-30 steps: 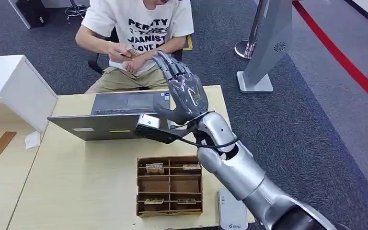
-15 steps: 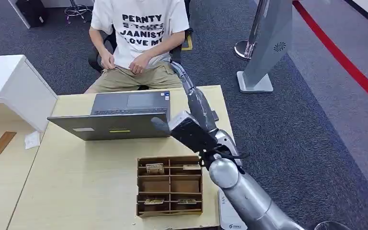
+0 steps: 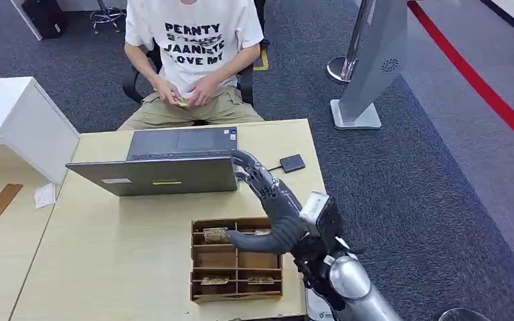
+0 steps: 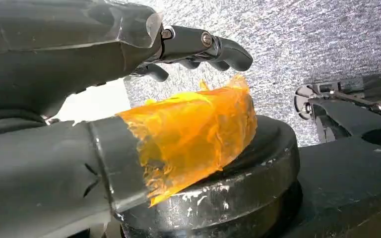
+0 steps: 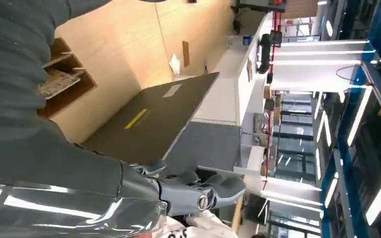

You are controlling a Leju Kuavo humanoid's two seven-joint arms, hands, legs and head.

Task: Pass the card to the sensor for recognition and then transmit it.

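Silver arm [image 3: 351,284], dark grey robot hand [image 3: 268,207], orange-taped thumb [image 4: 193,131].

right hand [image 3: 274,210] empty, fingers spread (left hand [image 4: 79,99] likewise).

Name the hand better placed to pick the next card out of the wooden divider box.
Right. The right hand hangs above the wooden divider box, fingers apart and holding nothing, beside the laptop. The left hand hangs low over dark parts of the robot's body, away from the table.

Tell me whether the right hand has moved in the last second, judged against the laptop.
Yes. The right hand has turned and pulled back toward the robot: it was held beyond the laptop near the person, and now hangs over the wooden card box, empty.
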